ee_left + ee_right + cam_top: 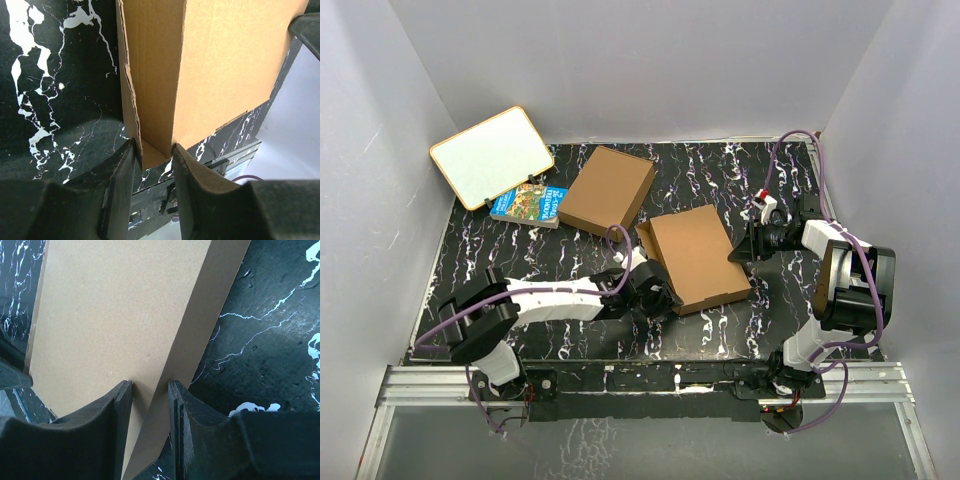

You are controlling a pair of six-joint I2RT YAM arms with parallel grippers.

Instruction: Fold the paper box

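**Both edges pinched: tearing or slipping is the danger**

The paper box (698, 258) is lying just right of centre in the overhead frame, on the marbled table (500, 260). The left gripper (658, 290) is pinching a raised cardboard wall at the box's lower-left edge, and the right gripper (748, 246) is pinching the opposite, right-hand edge. If the arms are pulling or twisting unevenly, the thin cardboard is risking a tear at a crease, or one wall is sliding out of the fingers. The look-alike box (608, 190) at upper centre is sitting close beside it.
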